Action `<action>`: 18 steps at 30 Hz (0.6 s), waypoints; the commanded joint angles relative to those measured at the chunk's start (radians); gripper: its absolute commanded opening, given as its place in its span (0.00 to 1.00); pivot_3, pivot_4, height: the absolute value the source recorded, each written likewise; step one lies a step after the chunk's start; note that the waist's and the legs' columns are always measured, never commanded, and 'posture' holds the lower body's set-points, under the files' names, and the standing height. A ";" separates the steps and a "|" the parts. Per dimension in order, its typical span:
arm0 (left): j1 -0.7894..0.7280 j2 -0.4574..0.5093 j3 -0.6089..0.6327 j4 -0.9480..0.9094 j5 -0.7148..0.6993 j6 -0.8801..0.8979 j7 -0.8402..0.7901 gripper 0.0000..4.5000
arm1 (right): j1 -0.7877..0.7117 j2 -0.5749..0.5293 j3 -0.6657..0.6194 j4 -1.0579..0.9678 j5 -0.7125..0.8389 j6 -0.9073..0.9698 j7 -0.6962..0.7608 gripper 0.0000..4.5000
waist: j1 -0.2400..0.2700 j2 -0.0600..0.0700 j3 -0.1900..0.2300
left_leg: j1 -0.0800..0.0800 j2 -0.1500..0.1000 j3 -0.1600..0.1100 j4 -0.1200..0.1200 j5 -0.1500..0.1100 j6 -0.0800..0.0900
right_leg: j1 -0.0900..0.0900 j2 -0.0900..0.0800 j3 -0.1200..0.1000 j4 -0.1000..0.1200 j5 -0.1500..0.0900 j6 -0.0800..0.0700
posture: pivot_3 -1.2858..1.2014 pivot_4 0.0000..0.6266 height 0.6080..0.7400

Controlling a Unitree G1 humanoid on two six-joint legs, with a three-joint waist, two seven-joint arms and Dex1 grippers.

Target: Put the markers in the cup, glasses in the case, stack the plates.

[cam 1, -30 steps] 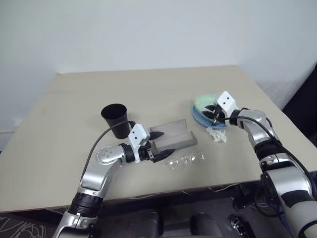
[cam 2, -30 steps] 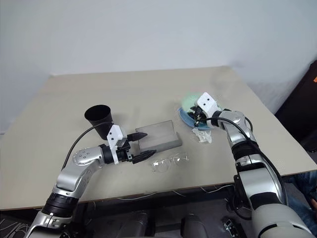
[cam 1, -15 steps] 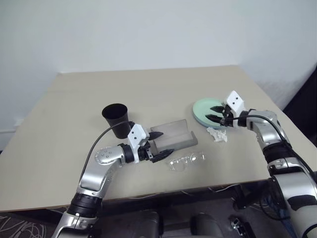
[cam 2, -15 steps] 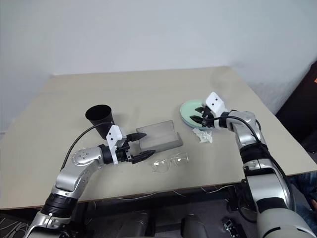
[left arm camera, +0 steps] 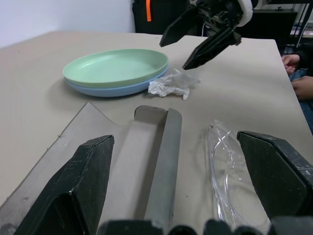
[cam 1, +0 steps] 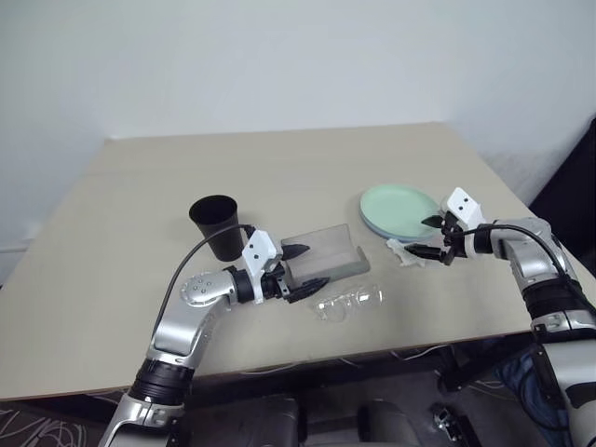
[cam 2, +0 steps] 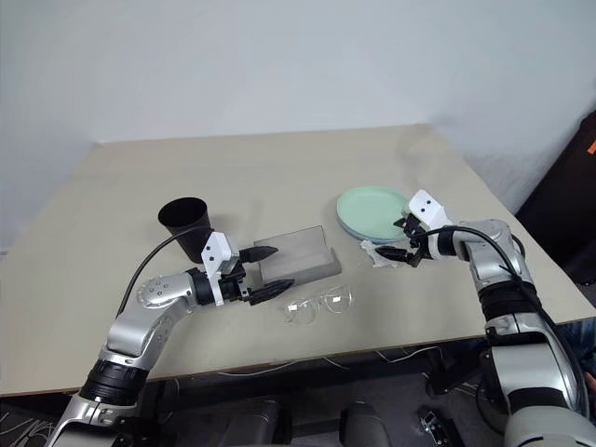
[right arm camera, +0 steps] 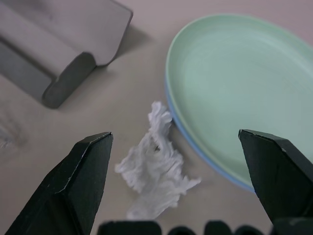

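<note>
right gripper (cam 1: pixel 427 237) withdrawn from plates (cam 1: pixel 399 209); beige table (cam 1: pixel 140 242), white wall (cam 1: pixel 279 56).

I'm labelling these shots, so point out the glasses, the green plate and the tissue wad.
glasses (cam 1: pixel 349 302): left eye view, on the clear frame's bridge.
green plate (cam 1: pixel 399 208): left eye view, on its shallow inside.
tissue wad (right arm camera: pixel 155 166): right wrist view, on its crumpled middle.

Smooth matt plastic plates (cam 1: pixel 400 210), crumpled paper tissue (cam 1: pixel 406 250), clear glossy plastic glasses (cam 1: pixel 350 302).
</note>
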 commanded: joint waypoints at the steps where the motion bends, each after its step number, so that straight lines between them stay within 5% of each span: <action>1: -0.022 -0.002 0.010 -0.013 -0.001 -0.020 -0.003 0.96 | -0.001 -0.021 -0.006 -0.050 0.009 0.014 0.023 0.99 | 0.000 0.000 0.000 | 0.000 0.000 0.000 0.000 0.000 0.000 | 0.000 0.000 0.000 0.000 0.000 0.000 | 0.52 0.00 0.99; 7: -0.019 -0.002 0.009 -0.013 0.001 -0.021 -0.003 0.96 | 0.048 -0.046 0.022 -0.107 0.005 0.034 0.083 0.99 | 0.001 0.000 0.000 | 0.000 0.000 0.000 0.001 0.000 0.000 | 0.000 0.000 0.000 0.000 0.000 0.000 | 0.52 0.00 0.99; 18: -0.016 -0.002 0.008 -0.013 0.003 -0.022 -0.006 0.96 | 0.020 0.010 0.059 0.028 -0.069 0.005 -0.033 0.99 | 0.000 0.000 0.000 | 0.000 0.000 0.000 0.003 0.000 0.000 | 0.001 0.000 0.000 0.001 0.000 0.000 | 0.52 0.00 0.99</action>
